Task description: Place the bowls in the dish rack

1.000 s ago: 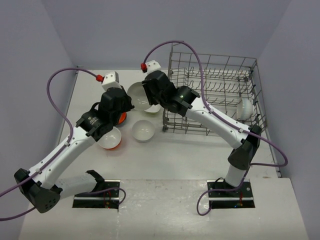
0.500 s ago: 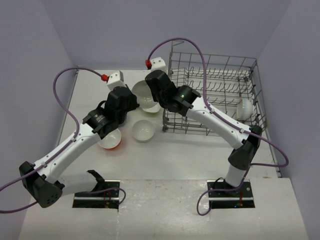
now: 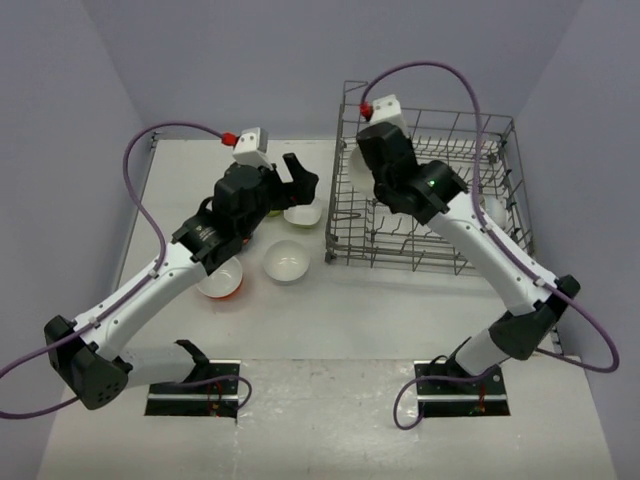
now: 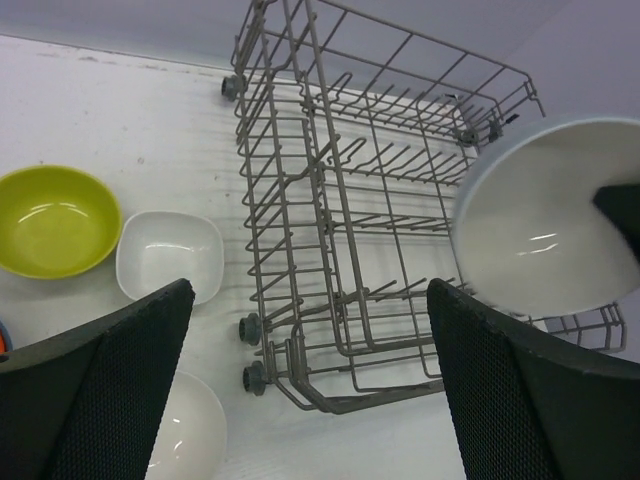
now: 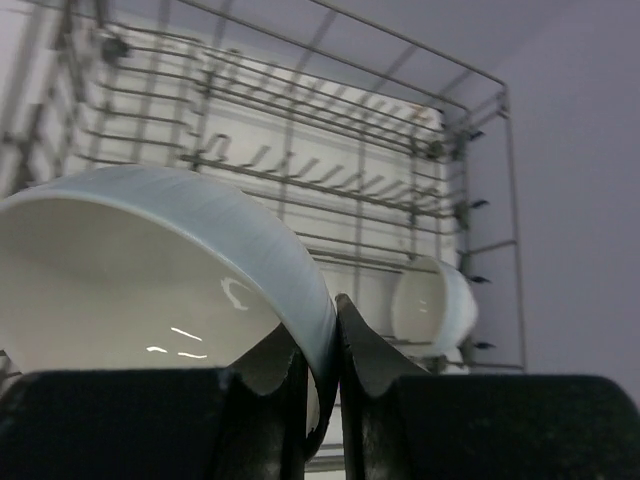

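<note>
Carrying a white bowl (image 5: 150,270) over the rack (image 3: 400,258), the right claw (image 5: 335,345) has its fingers pinched tight on the rim, one inside, one outside. The bowl hangs tilted above the tines near the rack's left end, not yet seated. One white bowl (image 5: 432,300) already stands on edge at the rack's right side.

On the other side, the left claw (image 3: 297,178) is spread wide and empty, hovering above the table (image 3: 400,300) just beside the rack's left wall. Below it wait the green bowl (image 4: 55,220), the square bowl (image 4: 170,255) touching or nearly touching it, the round bowl (image 4: 190,430) nearer the front edge, and an orange bowl (image 3: 220,280) partly under the left arm.

So this looks like the placing step for the right arm. The next move calls for lowering the bowl between two rows of tines, on edge, and letting go only once the wires take its weight; a tine could catch the rim on the way down. The left claw looks free to drop onto one of the table bowls, and the square one sits closest beneath it.
</note>
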{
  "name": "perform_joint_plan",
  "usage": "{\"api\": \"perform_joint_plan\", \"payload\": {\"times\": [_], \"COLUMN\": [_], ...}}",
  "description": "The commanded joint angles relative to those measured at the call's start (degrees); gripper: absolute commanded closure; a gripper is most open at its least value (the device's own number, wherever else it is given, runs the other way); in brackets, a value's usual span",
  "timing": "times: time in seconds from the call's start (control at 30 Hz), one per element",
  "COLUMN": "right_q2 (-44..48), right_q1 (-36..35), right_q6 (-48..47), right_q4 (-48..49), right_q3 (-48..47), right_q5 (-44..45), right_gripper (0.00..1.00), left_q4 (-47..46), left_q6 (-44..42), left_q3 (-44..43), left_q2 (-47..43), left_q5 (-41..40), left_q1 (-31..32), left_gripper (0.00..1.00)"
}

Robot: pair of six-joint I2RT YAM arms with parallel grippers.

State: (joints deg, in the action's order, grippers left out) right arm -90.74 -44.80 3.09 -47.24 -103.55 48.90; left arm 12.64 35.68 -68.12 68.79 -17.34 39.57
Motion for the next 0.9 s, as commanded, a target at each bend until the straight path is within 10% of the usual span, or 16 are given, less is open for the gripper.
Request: {"api": "perform_joint_plan", "payload": {"times": [0.0,0.5,0.87], "right_q2": [6.62,5.14,-7.42], "right_q1": [6.63,22.73,27.66], "right_q6": [-2.29,-21.46,-22.87], "right_q4": [-6.7,-6.9,-7.07], "right_q3": [1.67,21.53,16.37], "right_q5": [7.85,27.65,27.3], "right_gripper": [1.0,1.0,1.0], "left_q4": [-4.99,-11.59,-13.96], "left_q6": [-4.12,-5.62,-6.41], "left_q3": [-1.23,-5.1,-4.22], "left_q2": [3.09,18.21,20.85], "left_q5": [3.62,14.35,13.65], "left_q1": [0.33,0.33,0.33], "left_gripper": [0.0,0.15,0.39]}}
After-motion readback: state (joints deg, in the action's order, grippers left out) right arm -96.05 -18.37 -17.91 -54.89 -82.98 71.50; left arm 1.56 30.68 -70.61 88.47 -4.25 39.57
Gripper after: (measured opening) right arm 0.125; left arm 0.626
